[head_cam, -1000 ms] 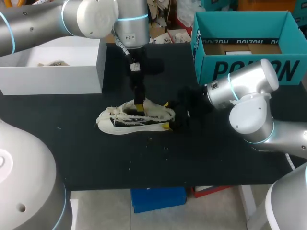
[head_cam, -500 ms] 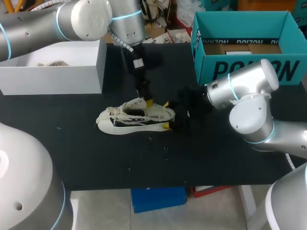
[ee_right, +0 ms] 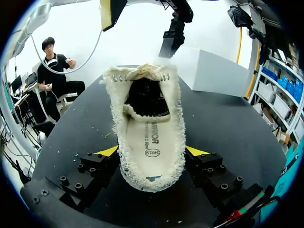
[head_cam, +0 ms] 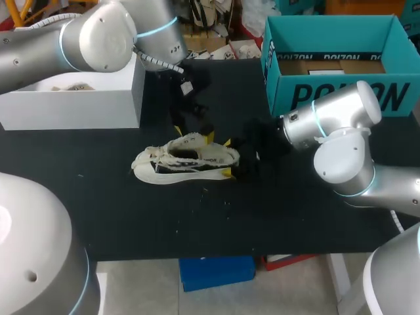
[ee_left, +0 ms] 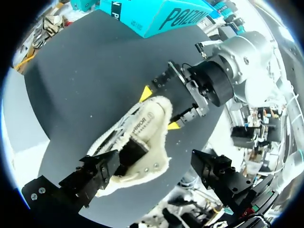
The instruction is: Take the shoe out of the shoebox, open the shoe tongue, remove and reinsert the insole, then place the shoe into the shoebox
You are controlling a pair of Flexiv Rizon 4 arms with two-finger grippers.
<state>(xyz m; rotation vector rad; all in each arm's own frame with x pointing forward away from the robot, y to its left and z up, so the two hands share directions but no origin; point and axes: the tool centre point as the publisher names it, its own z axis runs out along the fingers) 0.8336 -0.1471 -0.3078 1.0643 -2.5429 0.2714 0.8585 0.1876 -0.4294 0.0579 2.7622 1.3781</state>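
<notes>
Black matting covers the table (head_cam: pixel 131 216), and a few pale specks (head_cam: pixel 207 193) lie scattered on it just in front of the shoe (head_cam: pixel 186 159). The shoe, cream and fleecy with a dark side panel, stands upright on its sole near the middle of the mat. Its toe points toward my left side and its heel toward my right. It is outside both boxes.

The right gripper (head_cam: pixel 227 157) comes in low from the right and clamps the heel, one yellow tip pressed against each side. In the right wrist view the mouth of the shoe gapes wide, and the printed insole (ee_right: pixel 151 142) lies flat inside it.

The left gripper (head_cam: pixel 193 134) hangs just above the shoe's opening. Its fingers are spread wide and hold nothing. I cannot tell whether either tip brushes the fleece collar.

Farther back, an open white box (head_cam: pixel 72 98) sits at the far left. The teal shoebox (head_cam: pixel 341 95), its top open, stands at the far right, well apart from the shoe.
</notes>
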